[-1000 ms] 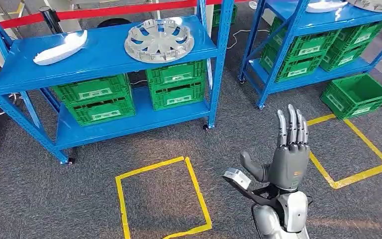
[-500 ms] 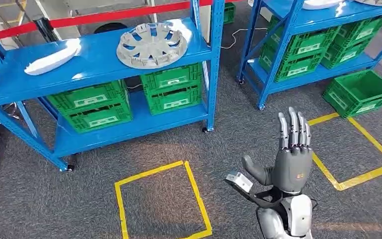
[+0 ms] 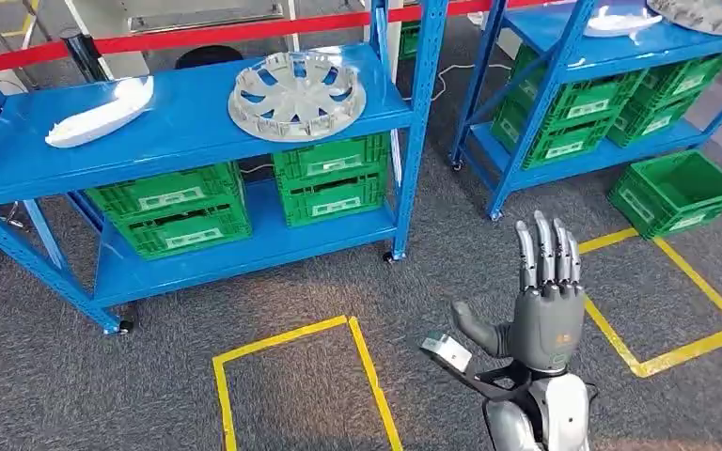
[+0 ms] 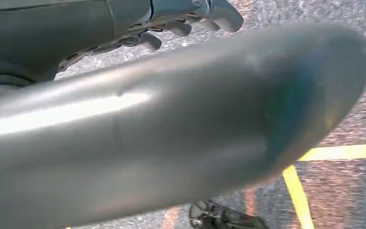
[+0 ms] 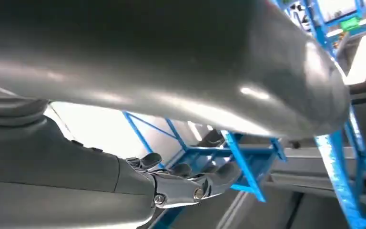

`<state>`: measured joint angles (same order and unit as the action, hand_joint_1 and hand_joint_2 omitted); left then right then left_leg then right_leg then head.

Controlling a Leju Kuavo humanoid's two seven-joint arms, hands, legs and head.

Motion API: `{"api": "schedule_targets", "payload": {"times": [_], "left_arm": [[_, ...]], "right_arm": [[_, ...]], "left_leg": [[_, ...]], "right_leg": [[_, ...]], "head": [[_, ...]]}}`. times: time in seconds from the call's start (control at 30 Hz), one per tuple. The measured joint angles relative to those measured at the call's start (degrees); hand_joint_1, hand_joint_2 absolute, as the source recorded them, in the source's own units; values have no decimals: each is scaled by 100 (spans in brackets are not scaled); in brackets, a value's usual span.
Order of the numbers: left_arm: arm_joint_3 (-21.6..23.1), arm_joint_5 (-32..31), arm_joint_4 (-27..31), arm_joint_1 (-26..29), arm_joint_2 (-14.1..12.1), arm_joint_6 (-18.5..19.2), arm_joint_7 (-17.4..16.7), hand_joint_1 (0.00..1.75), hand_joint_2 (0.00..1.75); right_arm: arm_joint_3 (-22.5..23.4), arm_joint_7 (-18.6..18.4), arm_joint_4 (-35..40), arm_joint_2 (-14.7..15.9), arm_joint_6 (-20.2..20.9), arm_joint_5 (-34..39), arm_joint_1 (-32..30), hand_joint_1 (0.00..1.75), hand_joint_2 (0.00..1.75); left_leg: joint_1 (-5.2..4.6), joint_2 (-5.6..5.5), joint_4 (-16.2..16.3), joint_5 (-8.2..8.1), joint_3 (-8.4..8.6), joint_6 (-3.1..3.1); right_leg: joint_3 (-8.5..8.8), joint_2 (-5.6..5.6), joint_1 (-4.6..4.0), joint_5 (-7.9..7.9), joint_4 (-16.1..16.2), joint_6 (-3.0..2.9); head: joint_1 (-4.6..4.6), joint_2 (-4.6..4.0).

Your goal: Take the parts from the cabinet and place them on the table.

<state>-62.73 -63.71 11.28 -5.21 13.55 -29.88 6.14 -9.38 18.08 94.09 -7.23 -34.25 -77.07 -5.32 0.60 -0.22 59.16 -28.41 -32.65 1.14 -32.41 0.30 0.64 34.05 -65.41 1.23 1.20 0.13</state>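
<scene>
Closer to the blue rack (image 3: 188,127) than a second ago: whole head view shifted, so the camera moved, not the parts. Wheel cover (image 3: 297,89) lying flat toward the right end of the rack's top shelf, near its front edge; white moulded part (image 3: 100,111) toward the left end of the same shelf, well apart from it. Green crates (image 3: 171,209) stacked on the lower shelf. Second rack (image 3: 564,94) off to the right, with more parts on top.

Right hand (image 3: 545,301) raised in front, fingers straight and close together, thumb out to the side, holding nothing; nowhere near the shelf yet. Left hand (image 4: 190,19) seen hanging over grey carpet and yellow floor tape (image 4: 310,191), fingers nearly straight, grasping nothing visible.

Judged from this: approach under way, nothing picked yet, more closing-in probably needed before a reach to the top shelf.
</scene>
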Motion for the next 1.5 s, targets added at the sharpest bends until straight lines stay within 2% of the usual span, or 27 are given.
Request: {"api": "schedule_targets", "payload": {"times": [0.07, 0.1, 0.13, 0.23, 0.27, 0.3, 0.37, 0.47, 0.53, 0.6, 0.63, 0.67, 0.73, 0.77, 0.8, 0.83, 0.87, 0.93, 0.97, 1.0, 1.1, 1.13, 1.17, 1.27, 1.33, 1.43, 1.5], "left_arm": [[0, 2, 0, 0, 0, 0, 17, 0, 0], [0, 2, 0, 9, 0, 0, 20, 0, 0], [0, 2, 0, 14, 0, 0, 20, 0, 0], [0, 4, 0, 8, 4, 0, 20, 0, 0], [0, 4, -4, 9, 11, 0, 20, 0, 0], [0, 7, -4, -15, 11, 0, 20, 0, 0], [0, 15, -7, -16, 33, -13, 18, 0, 0], [-2, 17, -9, -5, 37, -85, 20, 0, 0], [-2, 11, -11, -32, 48, -94, 9, 0, 0], [-2, 0, -13, -11, 48, -94, 2, 0, 0], [-2, -15, -13, 7, 48, -90, 2, 0, 0], [-2, -17, -13, 21, 48, -76, -15, 0, 0], [-2, -57, -11, 21, 28, -31, -13, 0, 0], [-2, -70, -11, 24, 22, -22, -15, 0, 0], [-2, -70, -17, 8, 22, 15, -13, 0, 0], [-2, -77, -15, 0, 22, 20, -13, 0, 0], [-2, -83, -15, 23, 20, 28, -15, 0, 0], [-2, -83, -15, 32, 17, 28, -26, 0, 0], [-2, -85, -15, 28, 20, 31, -26, 0, 0], [-2, -87, -13, 10, 15, 33, -20, 0, 0], [-2, -87, -13, -19, 15, 37, -15, 0, 0], [-2, -87, -13, -13, 15, 37, -20, 0, 0], [-2, -87, -13, -5, 15, 37, -33, 0, 0], [-2, -92, -13, -10, 15, 52, -55, 0, 0], [-2, -111, -11, -26, 13, 55, -72, 0, 0], [-2, -146, -11, -22, 15, 63, -105, 0, 0], [0, -157, -9, -24, 9, 66, -107, 0, 0]], "right_arm": [[0, -4, -2, 0, 11, -33, -5, 0, 0], [0, -4, -2, 0, 13, -55, -5, 0, 0], [0, -4, -2, 0, 15, -70, -5, 0, 0], [0, -4, -2, 0, 37, -109, 10, 0, 0], [0, -4, -4, 0, 48, -122, 16, 0, 0], [0, -6, -7, 0, 68, -142, 17, 0, 0], [6, -7, 2, 0, 87, -168, 1, 0, 0], [11, -11, 13, -9, 96, -186, 29, 0, 0], [13, -39, 15, -9, 105, -221, 29, 0, 0], [18, -44, 15, -9, 114, -260, 13, 0, 0], [18, -72, 15, -9, 116, -284, 8, 0, 0], [20, -103, 15, -9, 120, -310, -2, 0, 0], [22, -142, 53, -9, 129, -352, -23, 0, 0], [22, -142, 68, -9, 131, -361, -31, 0, 0], [24, -144, 74, -9, 133, -359, -41, 0, 0], [28, -144, 94, -9, 153, -358, -54, 0, 0], [28, -138, 98, -9, 170, -363, -67, 0, 0], [26, -138, 148, -9, 201, -347, -71, 0, 0], [28, -138, 186, -9, 216, -337, -73, 0, 0], [28, -127, 212, -9, 216, -319, -71, 0, 0], [26, -129, 221, -7, 232, -288, -138, 0, 0], [26, -138, 223, -7, 232, -288, -158, 0, 0], [26, -144, 223, -7, 234, -288, -170, 0, 0], [31, -162, 258, -2, 234, -282, -174, 0, 0], [28, -184, 291, -2, 240, -286, -171, 0, 0], [44, -249, 350, -4, 278, -271, -192, 0, 0], [50, -265, 404, -11, 299, -273, -202, 0, 0]], "left_leg": [[-12, 1, 1, -52, 33, 20], [-14, 0, 3, -84, 64, 21], [-15, -5, 3, -119, 114, 17], [-15, -74, 2, -250, 310, -23], [-10, -93, -6, -281, 319, -45], [-10, -127, 6, -289, 308, -84], [-10, -169, 70, -282, 328, -182], [-18, -106, 214, -397, 349, -270], [-6, -43, 908, -723, -87, -315], [-4, -33, 1592, -945, -582, -320], [-4, -29, 1639, -865, -688, -316], [-4, -18, 1436, -623, -671, -327], [-7, 78, 495, 135, -379, -293], [-31, 192, 228, 251, -266, -267], [-78, 210, 178, -5, -323, -270], [-73, 212, 178, 3, -273, -188], [-73, 199, 176, 115, -271, -153], [-55, 164, 135, 95, -240, -99], [-30, 146, 93, 95, -195, -75], [-23, 140, 73, 72, -159, -39], [-27, 81, 72, -7, -89, 15], [-28, 55, 72, -39, -51, 11], [-27, 31, 72, -71, -2, 3], [-24, -24, 72, -195, 184, -37], [-60, -60, 86, -258, 191, -120], [-50, -45, -3, -249, 223, -220], [-39, -27, 183, -375, 196, -291]], "right_leg": [[-550, 0, 0, 315, -835, 31], [-758, 0, 0, 332, -1064, 35], [-821, -1, -1, 181, -1008, 27], [-421, 20, -3, -774, 261, -42], [-337, 128, -8, -769, 445, -76], [-384, 153, -56, -390, 464, -91], [-290, 157, -72, -610, 587, -186], [-34, 24, -20, -583, 656, -276], [34, -69, -23, -508, 663, -342], [95, -138, -27, -429, 661, -352], [144, -161, -26, -390, 661, -346], [217, -192, -25, -339, 661, -336], [393, -261, -20, -219, 662, -298], [417, -299, -20, -159, 679, -271], [481, -291, -42, -140, 658, -237], [444, -313, -57, -110, 660, -191], [475, -333, -58, -69, 664, -157], [530, -362, -72, -36, 696, -107], [505, -262, -40, 26, 624, -75], [364, -153, -38, 150, 341, -54], [-510, -72, -18, 571, -1027, -4], [-712, -70, -18, 500, -1213, -2], [-761, -70, -15, 278, -1107, -4], [-355, -70, -8, -738, 260, -53], [-215, -55, -44, -578, 511, -127], [-214, -29, -57, -578, 526, -219], [-97, -38, -6, -582, 626, -289]], "head": [[2, 0], [2, 0], [0, 0], [2, -2], [-4, 0], [-24, 0], [-17, 0], [-40, 0], [-70, -2], [-77, -2], [-74, 0], [-77, 0], [-74, 0], [-68, -2], [-85, 0], [-116, 0], [-89, 0], [-96, 0], [-66, 0], [-42, 0], [-29, 0], [-26, -2], [-28, 0], [-24, 0], [-28, 0], [-42, 0], [-70, 0]]}}
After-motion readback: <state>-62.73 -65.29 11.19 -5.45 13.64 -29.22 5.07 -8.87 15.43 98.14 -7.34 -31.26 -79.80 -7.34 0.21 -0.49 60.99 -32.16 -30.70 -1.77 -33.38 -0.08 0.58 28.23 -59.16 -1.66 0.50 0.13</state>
